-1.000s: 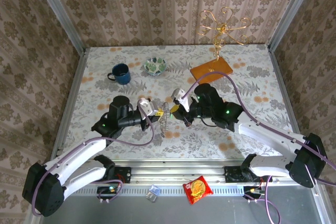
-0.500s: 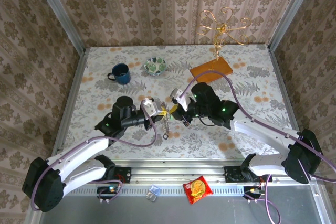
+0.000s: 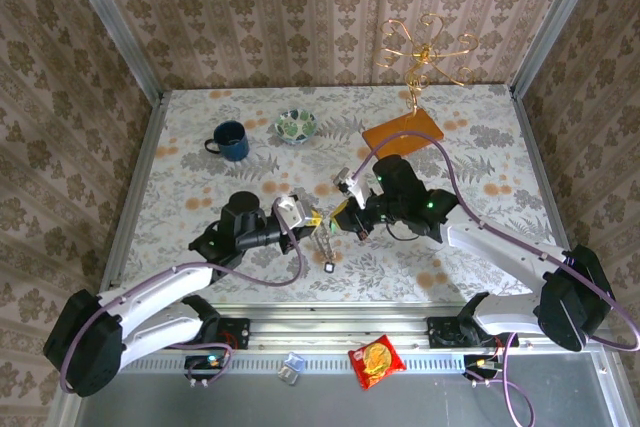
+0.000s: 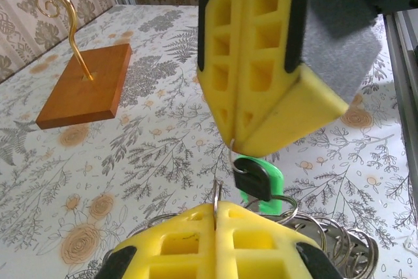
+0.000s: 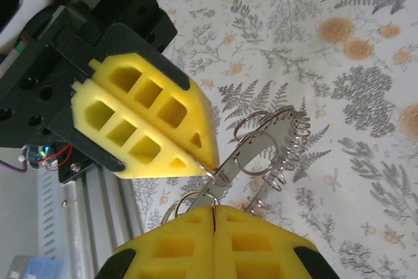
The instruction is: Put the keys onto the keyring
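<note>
The keyring is a metal strip carrying several wire rings, held well above the table between both grippers. My left gripper is shut on one thin ring at the strip's end. My right gripper faces it, tips almost touching, and is shut on another ring. From that ring hang the keys: a green-headed key and, in front of it, a black-headed one. The key blades are hidden behind my left fingers.
A blue mug and a patterned bowl stand at the back left. A gold wire stand on an orange wooden base is at the back right. A red snack packet lies on the near rail.
Both grippers have drawn closer together and come slightly nearer. The ring strip has swung to hang lower between them. Both stay shut.
</note>
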You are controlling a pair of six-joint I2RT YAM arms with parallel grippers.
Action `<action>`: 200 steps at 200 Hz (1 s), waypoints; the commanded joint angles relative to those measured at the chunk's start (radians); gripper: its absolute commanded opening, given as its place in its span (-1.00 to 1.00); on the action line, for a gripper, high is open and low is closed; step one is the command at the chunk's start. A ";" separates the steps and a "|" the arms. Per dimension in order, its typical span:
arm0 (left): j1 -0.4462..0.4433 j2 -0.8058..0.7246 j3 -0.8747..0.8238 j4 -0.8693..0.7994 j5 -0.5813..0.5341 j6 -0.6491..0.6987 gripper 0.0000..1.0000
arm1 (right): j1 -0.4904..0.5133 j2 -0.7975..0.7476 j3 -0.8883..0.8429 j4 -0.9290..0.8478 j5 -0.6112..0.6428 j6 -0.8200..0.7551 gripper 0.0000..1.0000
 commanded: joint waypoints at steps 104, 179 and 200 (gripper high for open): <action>-0.021 0.035 -0.027 0.118 -0.011 -0.031 -1.00 | -0.004 0.040 -0.003 0.052 -0.006 0.070 -1.00; -0.026 0.046 -0.043 0.152 -0.016 -0.040 -1.00 | -0.006 0.070 0.005 0.050 0.017 0.090 -1.00; -0.027 0.046 -0.047 0.154 -0.017 -0.040 -1.00 | -0.010 0.074 0.007 0.050 0.033 0.106 -1.00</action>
